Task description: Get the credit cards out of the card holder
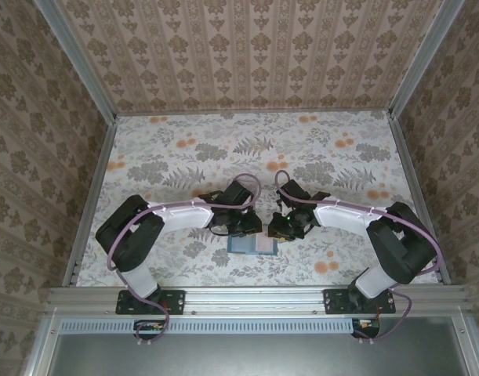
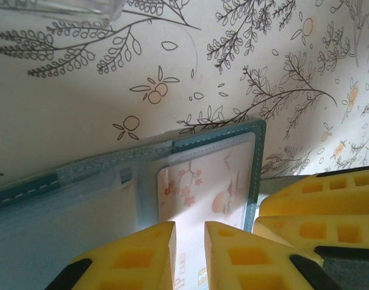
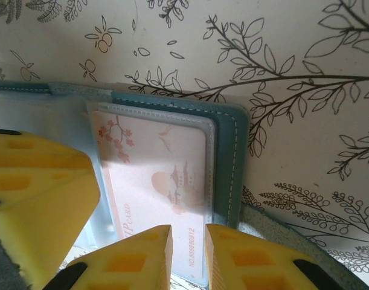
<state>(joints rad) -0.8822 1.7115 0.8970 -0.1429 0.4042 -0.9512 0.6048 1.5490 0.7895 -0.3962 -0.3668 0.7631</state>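
With the open card holder [image 1: 252,244] at the middle of the bench's [image 1: 184,149] near edge and a pink credit card [image 2: 202,187] in its pocket, the left end effector [image 2: 190,241] hovers slightly released, the right end effector [image 3: 189,248] straddles the card's edge, grip unclear; next, pinch and slide it out.

place: robot lab booth | cues: wallpapered wall panels [image 1: 247,55], aluminium frame [image 1: 255,298], bolted arms [image 1: 180,216]

A pale surface [image 1: 184,149] printed with grey leafy branches and orange fruit lies between brown damask-papered walls [image 1: 247,55], with a grey metal frame rail [image 1: 255,299] at six o'clock. A transparent plastic edge [image 2: 69,7] shows at eleven o'clock in the left wrist view.
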